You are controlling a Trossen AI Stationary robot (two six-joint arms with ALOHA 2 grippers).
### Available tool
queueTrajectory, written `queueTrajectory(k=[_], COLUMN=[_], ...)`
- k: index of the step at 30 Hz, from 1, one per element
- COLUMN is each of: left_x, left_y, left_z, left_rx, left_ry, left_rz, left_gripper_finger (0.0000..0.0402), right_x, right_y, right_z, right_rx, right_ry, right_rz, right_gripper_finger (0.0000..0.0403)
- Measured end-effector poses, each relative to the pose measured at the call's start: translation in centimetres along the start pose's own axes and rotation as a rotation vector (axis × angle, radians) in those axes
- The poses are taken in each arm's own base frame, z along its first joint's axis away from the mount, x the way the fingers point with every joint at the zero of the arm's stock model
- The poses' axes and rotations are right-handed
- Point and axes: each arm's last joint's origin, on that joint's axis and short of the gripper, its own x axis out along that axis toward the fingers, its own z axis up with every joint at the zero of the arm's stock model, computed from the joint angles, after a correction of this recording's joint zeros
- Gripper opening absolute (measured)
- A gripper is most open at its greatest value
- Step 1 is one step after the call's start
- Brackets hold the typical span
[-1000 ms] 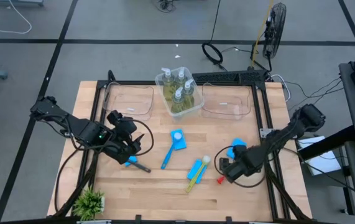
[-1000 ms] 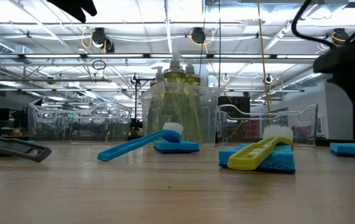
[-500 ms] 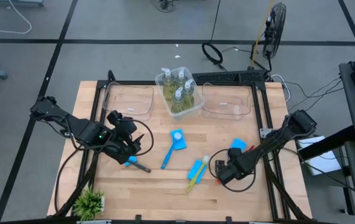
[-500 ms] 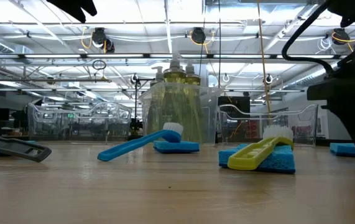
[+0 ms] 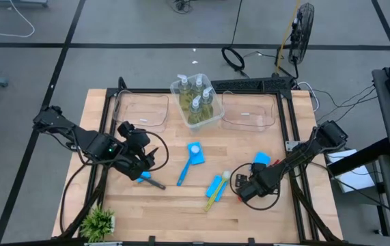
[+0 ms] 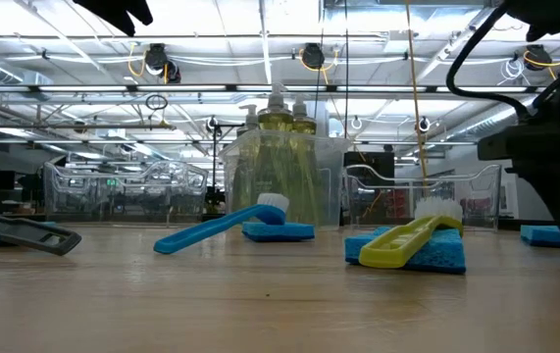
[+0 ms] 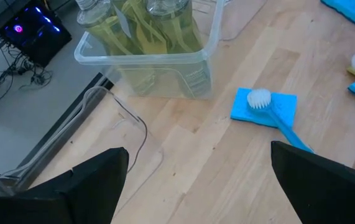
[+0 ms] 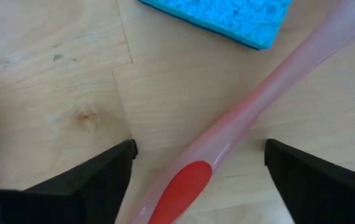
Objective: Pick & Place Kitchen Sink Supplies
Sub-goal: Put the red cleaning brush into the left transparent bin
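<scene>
From above, the wooden surface (image 5: pixel 181 205) carries a clear bin (image 5: pixel 196 102) at its far edge holding four soap bottles (image 5: pixel 196 96), with an empty-looking clear bin on either side. The left gripper (image 5: pixel 145 158) hangs over a black brush (image 5: pixel 152 182) lying across a blue sponge; the right gripper (image 5: pixel 242 186) sits low near the right side, just past the yellow-green brush (image 5: pixel 216 191). A blue brush (image 5: pixel 186 166) rests its head on another sponge mid-surface. From the surface level, the blue brush (image 6: pixel 216 227) and the yellow-green brush (image 6: pixel 407 238) lie on sponges before the bottle bin. In the left wrist view, the left jaws stand wide, with nothing between them. In the right wrist view, the right jaws are spread wide on either side of the red brush (image 8: pixel 189 186) handle, not touching it. No readable writing shows anywhere.
</scene>
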Motion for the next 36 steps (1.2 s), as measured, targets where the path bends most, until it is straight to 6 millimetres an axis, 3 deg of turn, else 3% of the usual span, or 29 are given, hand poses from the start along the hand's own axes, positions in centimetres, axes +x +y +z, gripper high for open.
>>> queueTrajectory(k=[13,19,25,29,36], left_x=[0.0,0.0,0.0,0.0,0.0], left_y=[0.0,0.0,0.0,0.0,0.0], left_z=[0.0,0.0,0.0,0.0,0.0], left_rx=[0.023,0.023,0.023,0.023,0.024], left_ry=[0.000,0.000,-0.001,-0.001,-0.003], left_rz=[0.001,0.001,0.001,0.001,0.003], left_gripper_finger=[0.0392,0.0392,0.0392,0.0392,0.0392], right_x=[0.0,0.0,-0.8,-2.7,-5.2], right_y=[0.4,0.4,0.4,0.0,-0.9], right_z=[-0.3,-0.4,-0.3,0.0,1.5], right_rx=[0.003,-0.007,-0.027,-0.046,-0.047], right_ry=[0.024,0.030,0.054,0.082,-0.044], right_rz=[0.044,0.050,0.097,0.165,0.327], right_gripper_finger=[0.0160,0.0092,0.0074,0.0069,0.0066])
